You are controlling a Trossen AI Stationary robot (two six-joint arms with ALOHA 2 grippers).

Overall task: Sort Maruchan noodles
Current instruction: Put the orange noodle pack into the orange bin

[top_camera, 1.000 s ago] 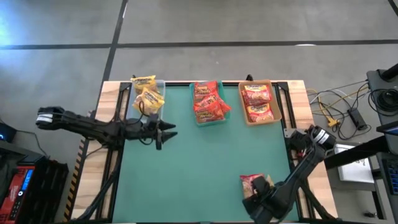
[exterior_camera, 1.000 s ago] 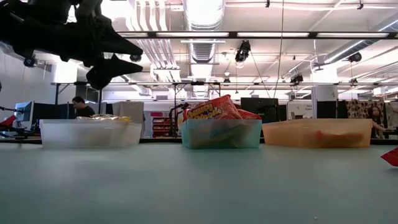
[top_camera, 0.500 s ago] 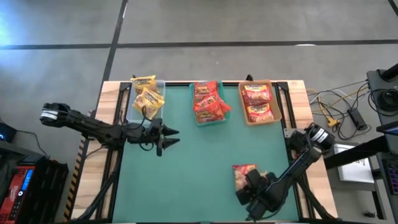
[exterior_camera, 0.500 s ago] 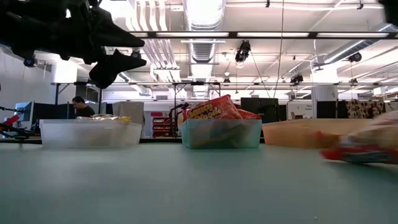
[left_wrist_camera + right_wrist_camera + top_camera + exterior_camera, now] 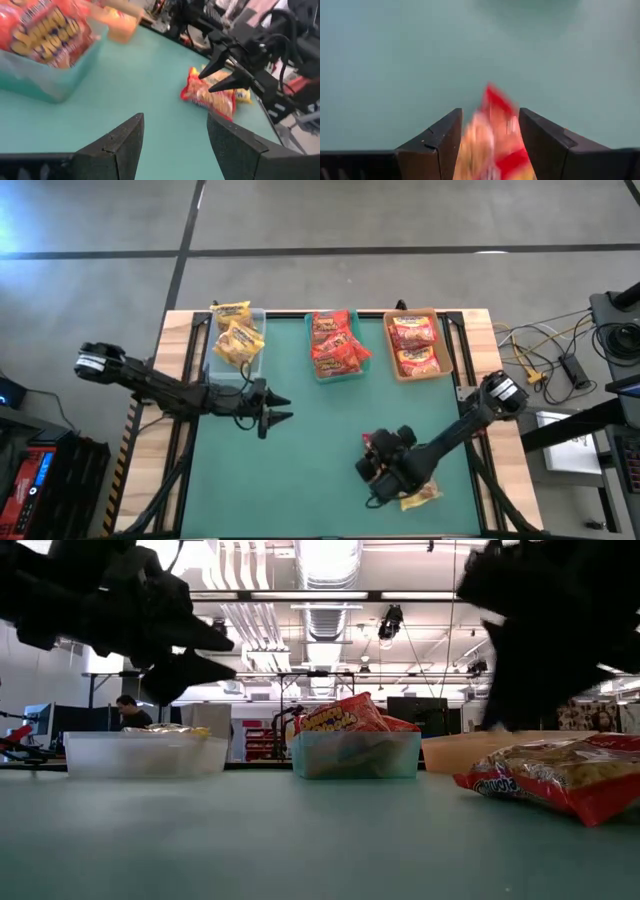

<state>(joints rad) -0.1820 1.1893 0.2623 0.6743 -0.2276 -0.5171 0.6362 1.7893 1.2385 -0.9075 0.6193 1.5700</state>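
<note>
A red noodle packet (image 5: 369,442) sits near the table's middle, toward the near right, below the fingers of my right gripper (image 5: 382,466), which is part open. It shows large in the low view (image 5: 560,775) and under the gripper in the left wrist view (image 5: 212,100). A yellow packet (image 5: 422,498) lies flat on the table beside the right arm. My left gripper (image 5: 283,411) hangs open above the table's left half, pointing at the red packet. Yellow packets (image 5: 238,338) fill the clear tray, and red ones fill the teal (image 5: 335,345) and tan (image 5: 415,345) trays. My right gripper (image 5: 491,112) is empty, its two fingers apart above the red packet (image 5: 495,142). It comes from above, slanting toward the table's left. The packet lies on the table.
Three trays stand in a row along the far edge: clear (image 5: 145,754), teal (image 5: 355,756) and tan (image 5: 470,754). Bare green mat (image 5: 300,480) lies between the two grippers. A person sits far off in the room behind the table (image 5: 127,712).
My right gripper has moved from the near right corner toward the table's left and a little toward the far edge. The red packet has gone with it and has entered the low view from the right. My left gripper has drifted right and slightly toward the near edge.
</note>
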